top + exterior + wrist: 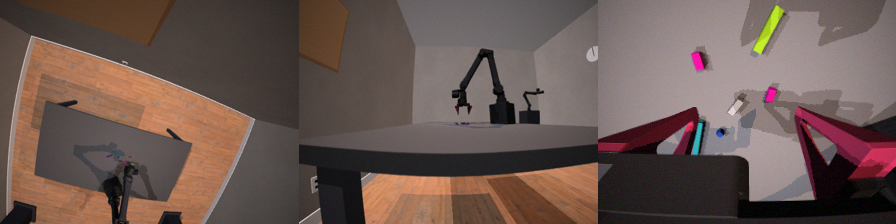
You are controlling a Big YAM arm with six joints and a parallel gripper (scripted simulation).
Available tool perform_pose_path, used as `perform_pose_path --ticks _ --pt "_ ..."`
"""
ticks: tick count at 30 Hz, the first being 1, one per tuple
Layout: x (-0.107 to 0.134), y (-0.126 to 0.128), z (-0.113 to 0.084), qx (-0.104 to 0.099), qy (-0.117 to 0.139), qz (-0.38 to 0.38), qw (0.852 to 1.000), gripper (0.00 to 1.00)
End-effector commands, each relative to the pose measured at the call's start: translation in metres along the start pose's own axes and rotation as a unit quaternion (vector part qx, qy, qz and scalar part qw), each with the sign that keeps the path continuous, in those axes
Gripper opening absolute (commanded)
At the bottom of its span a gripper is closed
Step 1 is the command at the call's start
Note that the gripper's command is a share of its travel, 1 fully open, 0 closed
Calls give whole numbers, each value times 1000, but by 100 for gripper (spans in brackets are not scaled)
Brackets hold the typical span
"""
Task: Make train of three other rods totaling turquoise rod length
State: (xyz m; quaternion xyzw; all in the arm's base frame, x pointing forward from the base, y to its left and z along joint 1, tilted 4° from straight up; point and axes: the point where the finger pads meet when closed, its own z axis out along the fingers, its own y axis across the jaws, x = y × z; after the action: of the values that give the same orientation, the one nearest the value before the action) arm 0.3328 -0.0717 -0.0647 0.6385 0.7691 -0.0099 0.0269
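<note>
My gripper point(746, 112) point(463, 110) point(128, 167) is open and empty, hanging above the rods on the dark table point(61, 138) point(452, 144). In the wrist view, the grey rod point(735, 107) and one magenta rod point(771, 94) lie between and beyond the fingertips. The blue rod point(720, 133) and the turquoise rod point(698, 138) lie by the left finger. A second magenta rod point(698, 60) and the lime rod point(768, 30) lie farther off. In the overhead view the turquoise rod point(116, 152) and a purple rod point(109, 156) lie apart. No rods touch end to end.
The arm's base point(502, 112) stands at the table's far edge, with a second small arm point(530, 101) on a box beside it. The rods show only as a thin cluster point(461, 123) in the low side view.
</note>
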Motion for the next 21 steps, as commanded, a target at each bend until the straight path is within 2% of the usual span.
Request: perform_pose_path --ticks 1,3,4,6,7,8,10,11,13,15,16,18,19,21 --pt "3 3 -7 -24 -11 50 998 100" --pt "2 6 -8 -26 -12 50 998 100" --pt "-5 23 -15 -42 -17 50 998 100" --pt "-5 22 -15 -41 -17 50 998 100" --pt "9 -12 -3 -24 -10 79 997 100" --pt "14 -23 0 -23 -10 98 995 100" --pt "16 -28 1 -23 -10 109 994 100" --pt "16 -28 1 -23 -10 109 994 24" --pt "19 -35 10 -8 -5 108 994 24" --pt "11 -16 3 -26 -10 110 994 24" --pt "10 -15 2 -26 -10 111 993 24" --pt "10 -15 2 -26 -10 111 993 24" --pt "15 -28 6 -14 -6 110 994 24" --pt "16 -29 6 -12 -6 110 994 24"
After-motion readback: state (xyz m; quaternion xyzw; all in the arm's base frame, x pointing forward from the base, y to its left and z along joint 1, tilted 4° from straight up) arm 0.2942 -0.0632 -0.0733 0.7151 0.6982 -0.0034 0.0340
